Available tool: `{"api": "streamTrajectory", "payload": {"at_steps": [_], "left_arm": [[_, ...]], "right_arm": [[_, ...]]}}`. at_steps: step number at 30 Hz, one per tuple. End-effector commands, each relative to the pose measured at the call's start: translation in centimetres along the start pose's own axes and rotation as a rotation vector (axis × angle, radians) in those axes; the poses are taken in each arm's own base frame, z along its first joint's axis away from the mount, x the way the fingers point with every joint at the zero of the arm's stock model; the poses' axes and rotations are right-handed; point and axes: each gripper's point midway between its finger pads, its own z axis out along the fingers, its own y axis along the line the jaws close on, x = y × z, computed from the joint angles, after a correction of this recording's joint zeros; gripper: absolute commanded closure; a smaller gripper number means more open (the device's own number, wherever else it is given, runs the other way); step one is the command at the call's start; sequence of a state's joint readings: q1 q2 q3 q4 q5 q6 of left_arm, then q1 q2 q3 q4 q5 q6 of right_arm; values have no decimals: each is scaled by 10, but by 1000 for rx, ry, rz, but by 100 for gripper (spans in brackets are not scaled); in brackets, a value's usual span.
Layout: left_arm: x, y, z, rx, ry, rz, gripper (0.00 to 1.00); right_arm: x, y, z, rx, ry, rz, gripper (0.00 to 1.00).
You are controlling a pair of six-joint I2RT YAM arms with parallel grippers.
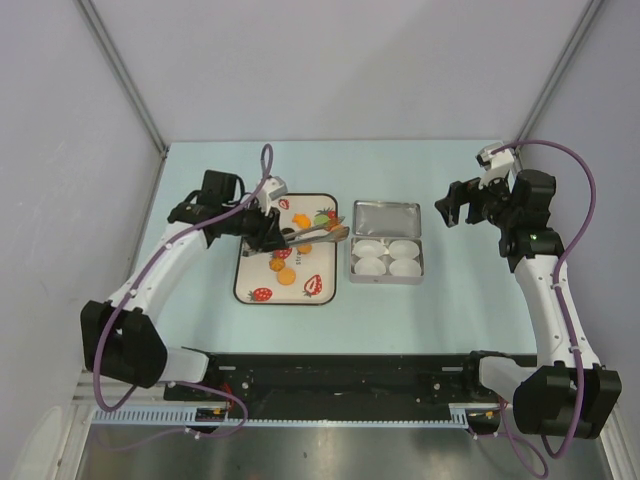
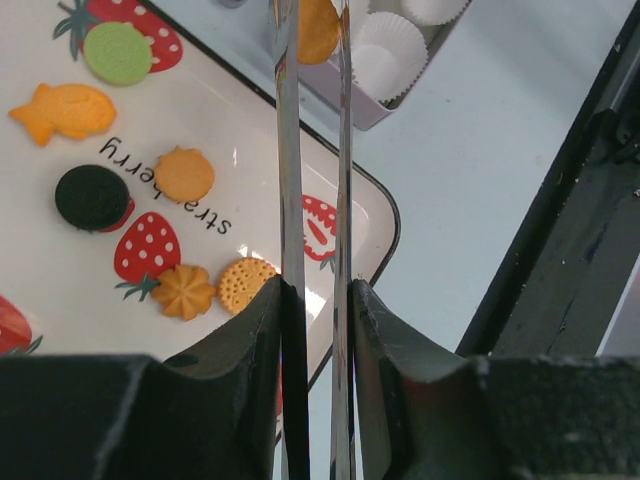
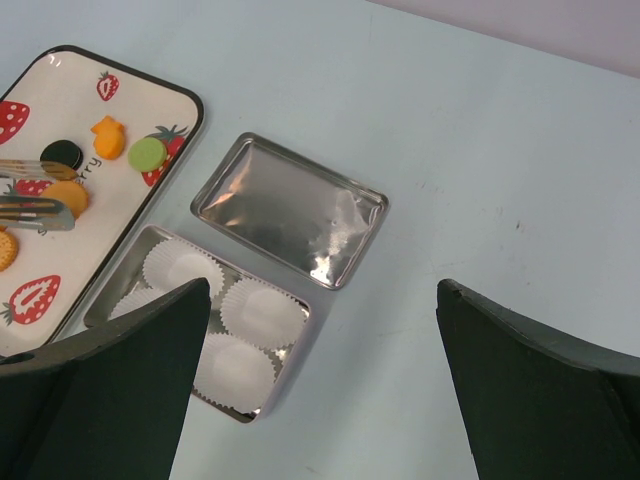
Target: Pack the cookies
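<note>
My left gripper (image 1: 268, 232) (image 2: 317, 290) is shut on a pair of metal tongs (image 1: 315, 233) (image 2: 290, 150). The tongs pinch a round orange cookie (image 2: 318, 30) (image 3: 68, 197) at their tips, near the right edge of the strawberry tray (image 1: 322, 262) (image 2: 50, 280) (image 3: 130, 95), beside the tin (image 1: 352, 258). On the tray lie a black cookie (image 2: 92, 197) (image 3: 62, 153) and orange cookies: a scalloped one (image 2: 184, 174), a flower-shaped one (image 2: 184, 291) and a dotted one (image 2: 246, 284). My right gripper (image 1: 455, 205) (image 3: 325, 400) is open and empty, high above the table right of the tin.
The metal tin (image 3: 110, 300) holds several white paper cups (image 1: 372, 247) (image 3: 262, 312) (image 2: 385, 55). Its lid (image 1: 388, 216) (image 3: 290, 208) lies flat just behind it. A green disc (image 2: 118, 52) (image 3: 148, 152) and an orange fish shape (image 2: 62, 108) (image 3: 108, 137) also lie on the tray.
</note>
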State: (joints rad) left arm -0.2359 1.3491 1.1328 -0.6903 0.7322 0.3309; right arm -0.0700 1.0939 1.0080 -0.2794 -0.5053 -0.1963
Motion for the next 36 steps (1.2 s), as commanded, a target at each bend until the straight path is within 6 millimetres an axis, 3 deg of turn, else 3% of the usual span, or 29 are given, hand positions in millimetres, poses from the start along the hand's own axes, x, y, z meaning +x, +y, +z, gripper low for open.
{"api": "streamTrajectory", "payload": {"at_steps": [1, 14, 36], "left_arm": [[-31, -14, 12, 31, -39, 81, 67], [-35, -21, 54, 74, 21, 112, 68], [-33, -20, 85, 71, 71, 127, 68]], "right_arm": [[-5, -3, -2, 10, -18, -13, 0], [-1, -8, -1, 16, -9, 1, 0], [1, -8, 0, 11, -3, 1, 0]]}}
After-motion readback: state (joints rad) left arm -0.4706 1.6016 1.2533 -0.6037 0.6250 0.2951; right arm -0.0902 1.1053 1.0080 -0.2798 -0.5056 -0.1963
